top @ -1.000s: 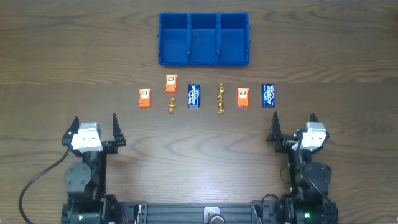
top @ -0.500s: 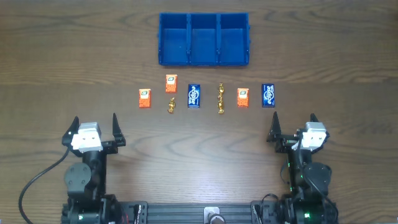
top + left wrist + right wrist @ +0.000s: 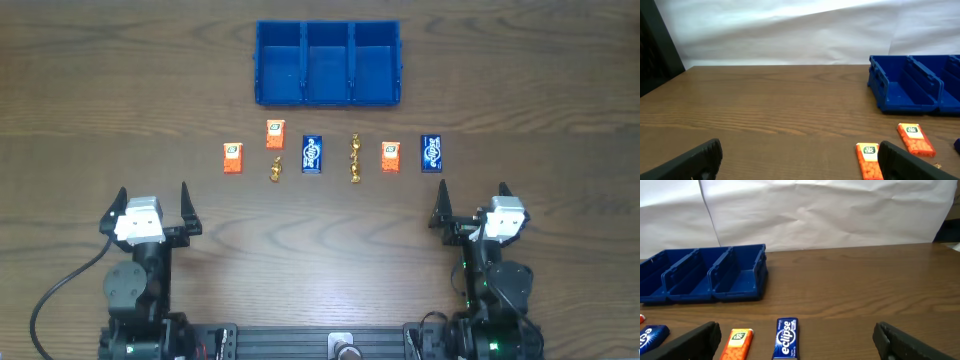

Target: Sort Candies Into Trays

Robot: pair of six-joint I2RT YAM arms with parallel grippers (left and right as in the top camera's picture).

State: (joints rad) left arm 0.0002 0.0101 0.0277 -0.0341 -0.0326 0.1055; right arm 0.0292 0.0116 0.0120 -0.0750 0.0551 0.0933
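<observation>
From the top camera we look straight down on the wooden table (image 3: 560,90), from far enough to hold the whole row of candies (image 3: 312,154) and the blue three-compartment tray (image 3: 328,62) above it. Each wrist camera sits raised, well above the table surface, and looks almost level across it toward the tray and the white backdrop (image 3: 830,210) behind. All three views share the tray: the left wrist view catches its left part with two orange candy boxes (image 3: 914,138), the right wrist view all three compartments.

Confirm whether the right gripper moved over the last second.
No. In the top view the right gripper keeps the same offset from the rightmost blue pack as before.
</observation>
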